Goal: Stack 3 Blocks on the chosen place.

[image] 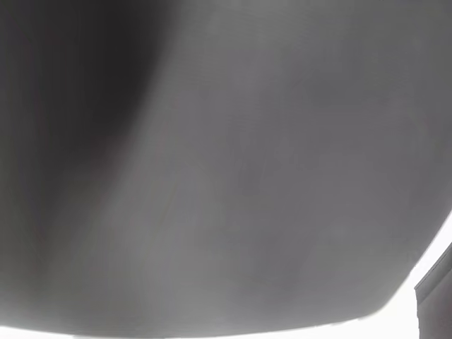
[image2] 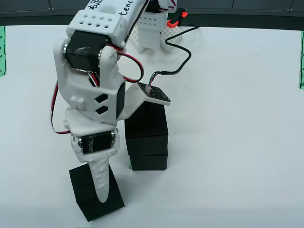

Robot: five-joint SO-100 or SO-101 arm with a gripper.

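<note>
From the overhead view I've got two black cubes stacked just behind and to the right of the tool [image2: 102, 190]: upper cube [image2: 146, 124] on lower cube [image2: 148, 160], edges roughly flush. The third cube [image2: 95, 194] sits alone on the white worktop [image2: 228, 142], right under the tool's white finger, which lies across its top. So I judge the step in hand is picking up the last cube; two of three look done. I can't tell the jaw spread, since only one finger shows and the other is hidden, so whether it's open or clamped on the cube is unclear. The view riding on the tool is a blurred grey surface pressed close to the lens, no help. The loose cube has no long axis; it's turned a bit counterclockwise against the stack, corners toward the frame bottom. Striped green patches are visible at the left and right edges of the overhead view. Next I'd need a lift clear above the upper cube, a small yaw to square it, then a gentle set-down.
</note>
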